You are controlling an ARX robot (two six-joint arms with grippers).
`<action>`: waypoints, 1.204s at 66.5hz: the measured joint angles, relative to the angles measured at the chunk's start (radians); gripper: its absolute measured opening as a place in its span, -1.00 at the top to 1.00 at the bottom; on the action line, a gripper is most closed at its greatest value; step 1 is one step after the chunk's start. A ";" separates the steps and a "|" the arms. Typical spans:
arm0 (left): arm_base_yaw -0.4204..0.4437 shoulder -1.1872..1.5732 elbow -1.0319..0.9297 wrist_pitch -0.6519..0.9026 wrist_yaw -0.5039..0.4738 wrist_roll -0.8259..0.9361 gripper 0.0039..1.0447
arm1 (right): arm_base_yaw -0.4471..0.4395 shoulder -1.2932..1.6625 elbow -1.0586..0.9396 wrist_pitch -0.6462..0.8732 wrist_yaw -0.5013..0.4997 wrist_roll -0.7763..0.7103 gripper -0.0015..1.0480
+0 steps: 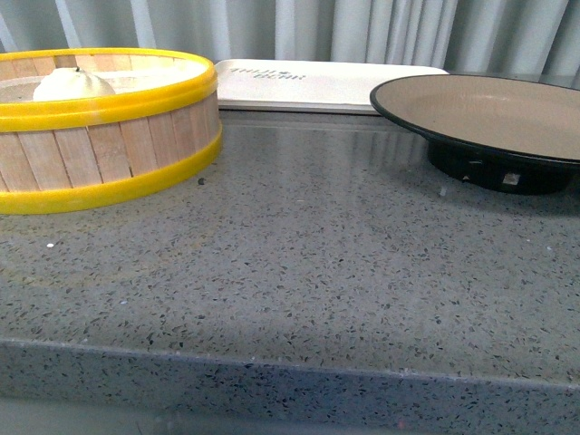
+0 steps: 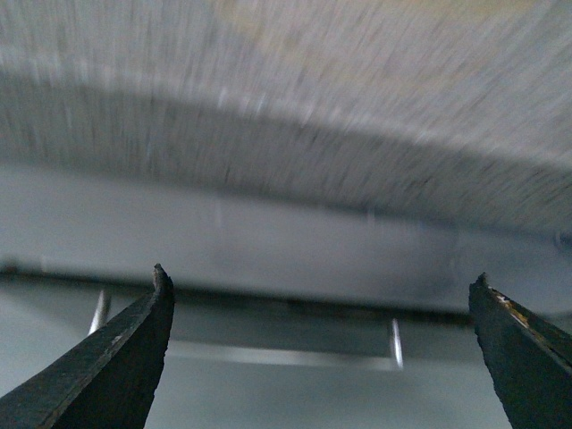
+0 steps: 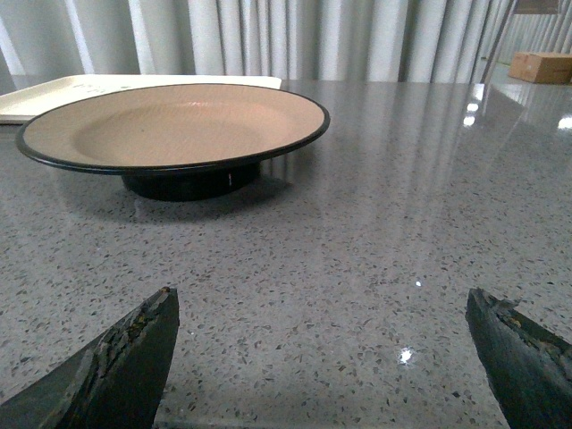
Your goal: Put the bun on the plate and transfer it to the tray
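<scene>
The white bun [image 1: 74, 84] lies inside the yellow-rimmed wooden steamer [image 1: 100, 136] at the far left of the front view. The tan plate [image 1: 494, 113] with its black rim stands at the right, empty; it shows again as the plate [image 3: 174, 130] in the right wrist view. The cream tray [image 1: 317, 84] lies flat behind, between steamer and plate. Neither arm shows in the front view. My right gripper [image 3: 322, 304] is open over bare counter, well short of the plate. My left gripper [image 2: 320, 286] is open in a blurred view, nothing between its fingers.
The grey speckled counter [image 1: 299, 263] has its front edge near the bottom of the front view. A grey curtain [image 1: 381, 32] hangs behind the counter. A cardboard box [image 3: 542, 66] sits far off in the right wrist view.
</scene>
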 joint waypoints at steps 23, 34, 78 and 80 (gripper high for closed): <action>0.072 0.379 0.432 0.250 -0.006 0.011 -0.88 | 0.000 0.000 0.000 0.000 0.001 0.000 -0.84; -0.169 0.652 0.621 0.344 -0.155 0.046 -0.88 | 0.000 0.000 0.000 0.000 0.001 0.000 -0.84; -0.326 1.201 0.946 0.351 -0.367 0.128 -0.88 | 0.000 0.000 0.000 0.000 0.001 0.000 -0.84; -0.323 1.205 0.948 0.351 -0.374 0.130 -0.88 | 0.000 0.000 0.000 0.000 0.001 0.000 -0.84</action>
